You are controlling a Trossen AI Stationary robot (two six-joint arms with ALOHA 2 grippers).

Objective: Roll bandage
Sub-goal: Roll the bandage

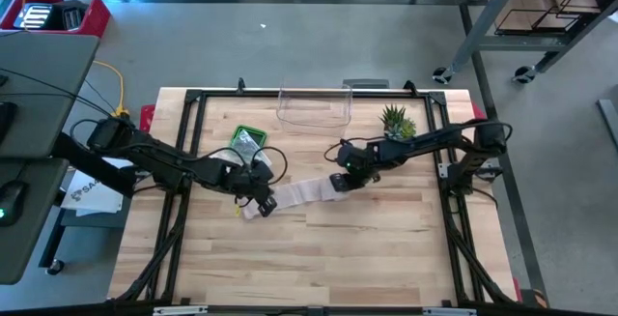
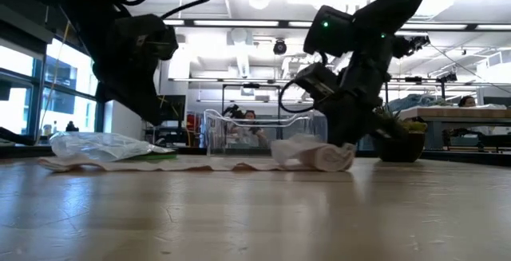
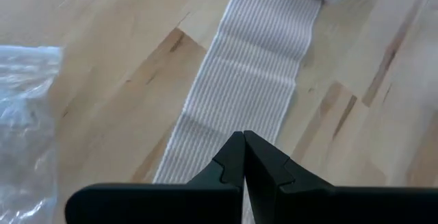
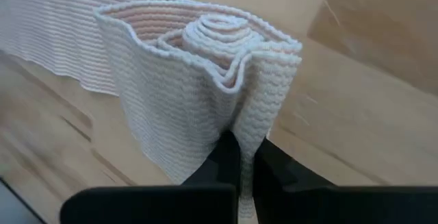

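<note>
The bandage roll was pinched by the right gripper for winding — its tail lay flat below the clenched left gripper.

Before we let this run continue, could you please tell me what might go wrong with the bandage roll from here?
1. The right gripper is shut on only an outer fold of the loosely wound bandage roll; pulling could unwind the coil rather than tighten it.
2. The left gripper, shut, presses the flat bandage strip onto the table; if it slips, tension is lost and the strip may skew.
3. The plastic bag lies beside the strip and might get dragged in.
</note>
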